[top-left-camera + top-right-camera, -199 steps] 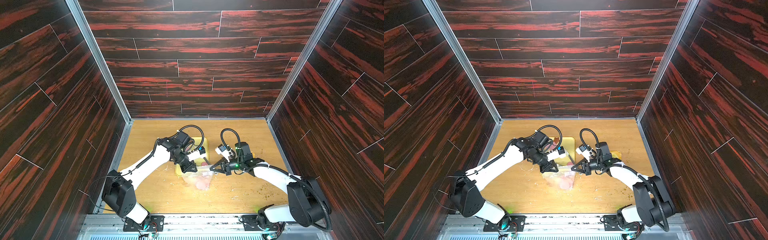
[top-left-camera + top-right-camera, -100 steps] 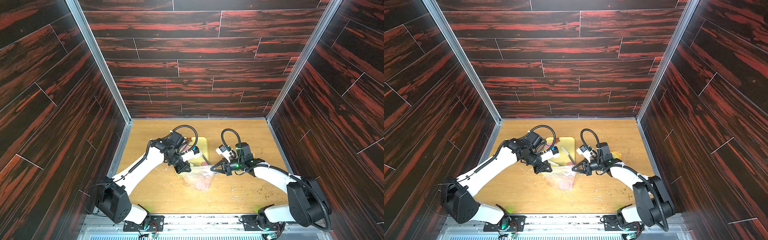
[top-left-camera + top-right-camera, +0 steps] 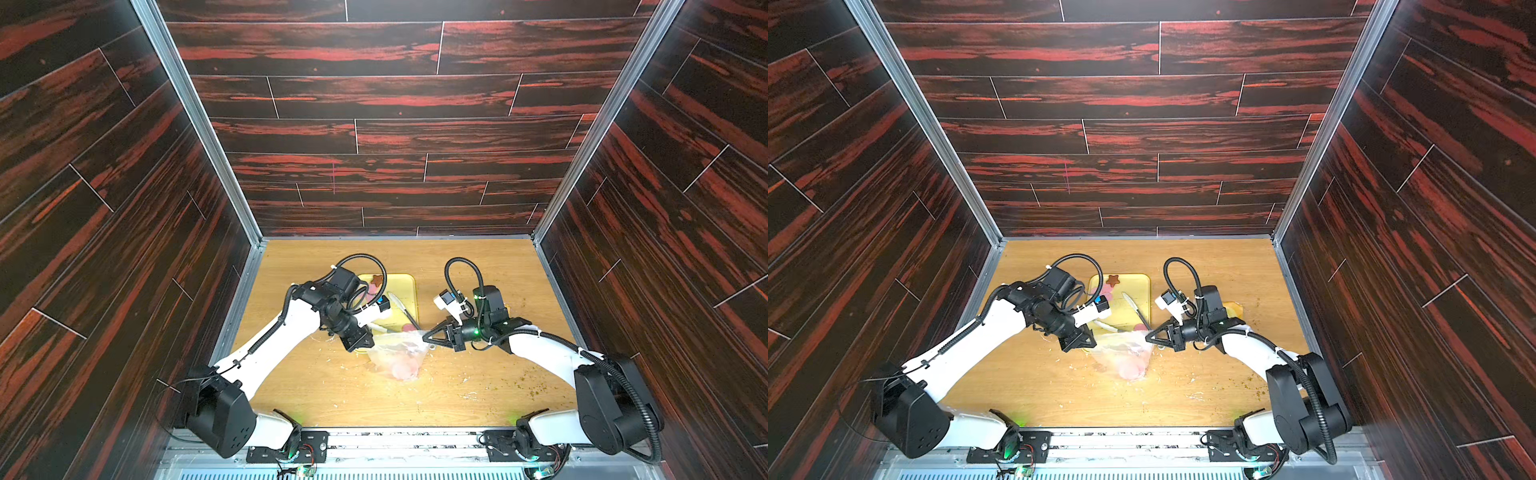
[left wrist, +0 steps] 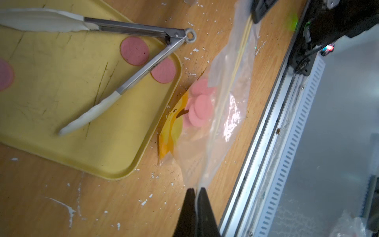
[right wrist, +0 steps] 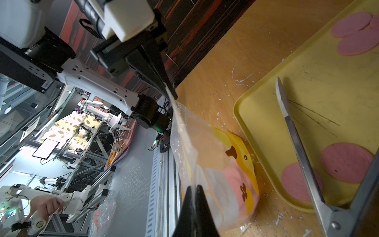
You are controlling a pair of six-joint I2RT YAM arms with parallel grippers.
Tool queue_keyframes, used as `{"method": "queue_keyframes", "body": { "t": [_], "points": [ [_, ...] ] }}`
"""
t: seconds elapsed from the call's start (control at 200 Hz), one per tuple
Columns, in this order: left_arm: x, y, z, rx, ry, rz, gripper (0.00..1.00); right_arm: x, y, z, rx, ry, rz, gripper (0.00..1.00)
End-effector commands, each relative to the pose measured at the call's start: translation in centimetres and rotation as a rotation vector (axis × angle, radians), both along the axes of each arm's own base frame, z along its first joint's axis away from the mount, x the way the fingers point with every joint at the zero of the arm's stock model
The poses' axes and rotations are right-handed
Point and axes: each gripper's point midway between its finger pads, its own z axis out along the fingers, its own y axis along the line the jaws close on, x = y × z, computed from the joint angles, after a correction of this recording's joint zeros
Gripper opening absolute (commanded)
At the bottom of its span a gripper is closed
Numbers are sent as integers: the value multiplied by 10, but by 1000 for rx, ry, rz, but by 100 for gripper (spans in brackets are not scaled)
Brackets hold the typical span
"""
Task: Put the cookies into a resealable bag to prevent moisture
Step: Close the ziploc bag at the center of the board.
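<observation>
Now the bag (image 3: 397, 355) is stretched taut, lower centre.
Left gripper (image 4: 195, 191) and right gripper (image 5: 193, 188) each pinch a mouth corner, probably to straighten the seal.

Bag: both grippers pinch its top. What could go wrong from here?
The left gripper and right gripper hold the bag by thin film at the tips; it may slip out.
Some cookies lie on the tray; sealing now would leave them out.
The tongs overhang the tray beside the bag and could snag it.
</observation>
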Motion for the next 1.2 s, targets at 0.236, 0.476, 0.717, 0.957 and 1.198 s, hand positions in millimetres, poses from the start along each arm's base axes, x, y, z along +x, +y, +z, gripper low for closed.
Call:
{"method": "queue_keyframes", "body": {
  "t": [0.236,0.476,0.717,0.957,1.198],
  "points": [
    [-6,5,16,-38,-30,7,0,3,-4,-2,-33,-51,-20,0],
    [-4,1,32,-88,-98,-1,0,-1,13,31,-72,-402,-25,44],
    [-17,9,34,-46,-64,-41,0,9,40,36,-222,-648,15,56],
    [-18,9,39,-65,-98,-45,0,-17,76,37,-170,-703,187,55],
    [-20,11,38,-60,-101,-57,0,-11,97,20,-264,-751,225,51]
  ]
}}
